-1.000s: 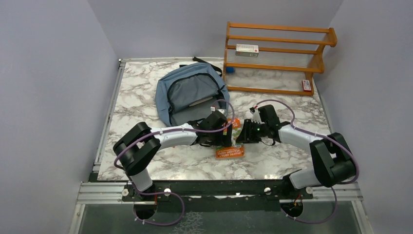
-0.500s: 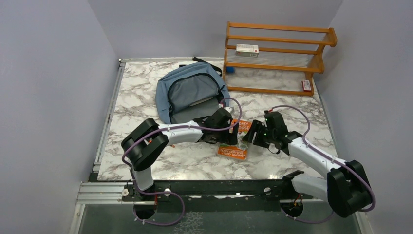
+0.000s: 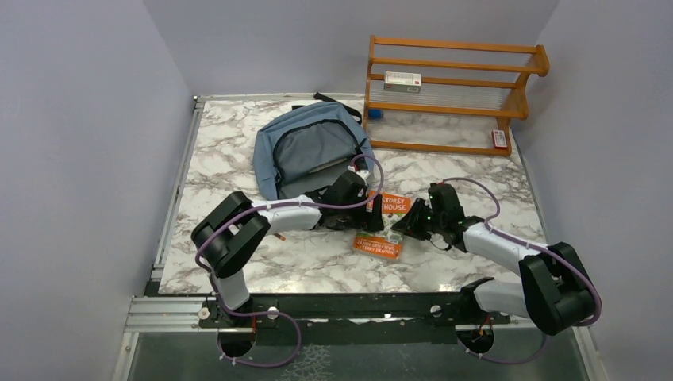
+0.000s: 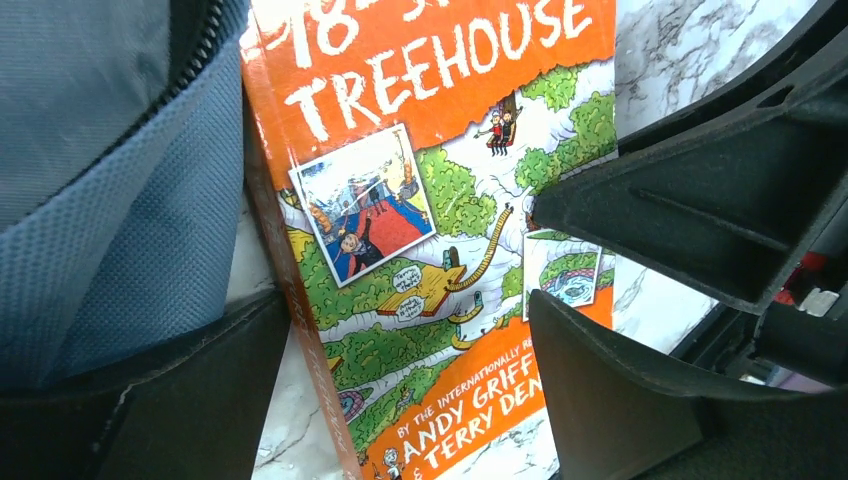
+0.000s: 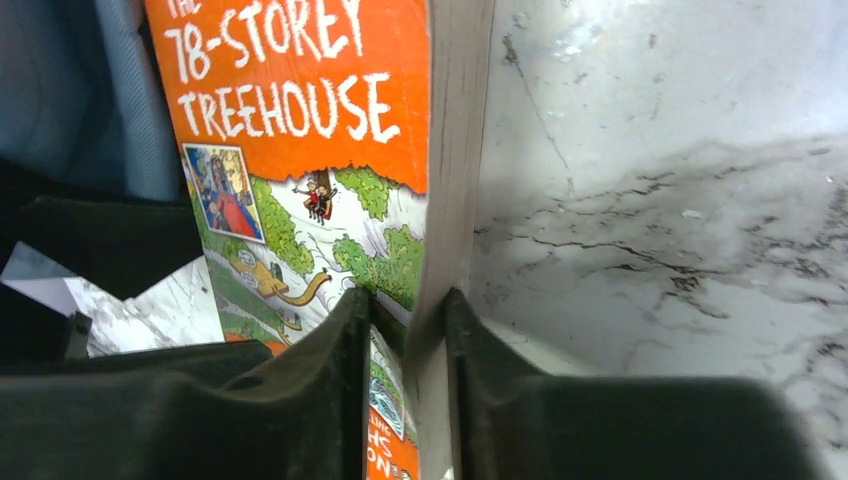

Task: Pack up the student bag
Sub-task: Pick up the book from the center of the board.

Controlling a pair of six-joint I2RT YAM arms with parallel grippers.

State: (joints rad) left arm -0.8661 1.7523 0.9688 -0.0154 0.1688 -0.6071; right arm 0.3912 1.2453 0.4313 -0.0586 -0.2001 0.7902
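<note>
student bag [image 3: 305,151] beside left tool [image 3: 374,216], book [image 3: 381,240] filling gap to right tool [image 3: 399,226]

Book [image 4: 400,250] title top past the view's edge; shelf box [image 3: 402,78] lettering illegible.

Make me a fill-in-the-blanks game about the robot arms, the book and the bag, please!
The book has an ____ cover.
The right gripper is shut on the ____.
The left gripper above the book is wide ____.
The bag is the colour ____.
Missing words: orange, book, open, blue.
</note>
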